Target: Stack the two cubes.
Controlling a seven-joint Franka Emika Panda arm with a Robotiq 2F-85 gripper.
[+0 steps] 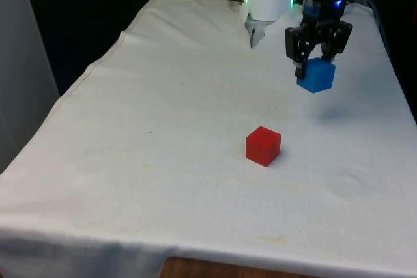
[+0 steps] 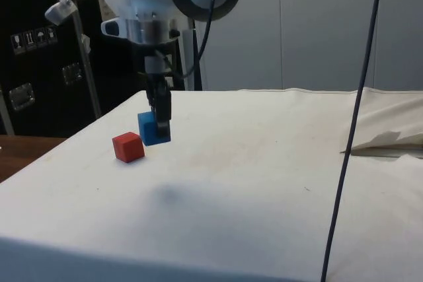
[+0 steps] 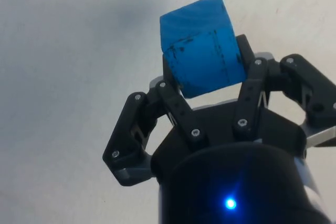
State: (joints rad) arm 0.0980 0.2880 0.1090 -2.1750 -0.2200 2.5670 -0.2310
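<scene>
Blue cube point(image 1: 316, 75) sits clamped in the pincer point(image 1: 317, 63), the two black fingers point(image 3: 176, 103) pressed against opposite faces of it, as the wrist view shows plainly point(image 3: 202, 45). The cube hangs tilted, one corner lowest, and it is clear of the tabletop point(image 1: 163, 128); a faint shadow lies on the white cloth below it. From the side view the pincer point(image 2: 159, 118) points straight down, with the blue cube point(image 2: 154, 129) protruding beneath the fingertips.

Out from there, the red cube point(image 1: 263, 146) rests flat on the cloth, alone, nearer the front camera than the blue one and toward the front view's left of it. The two cubes are apart and do not touch. In the side view the red cube point(image 2: 127, 146) appears just beside the hanging blue one, lower and closer to the table's edge.

Further out, the cloth is rumpled in folds along the far side of the tabletop, and a black cable point(image 2: 353, 117) runs down across the side view.
</scene>
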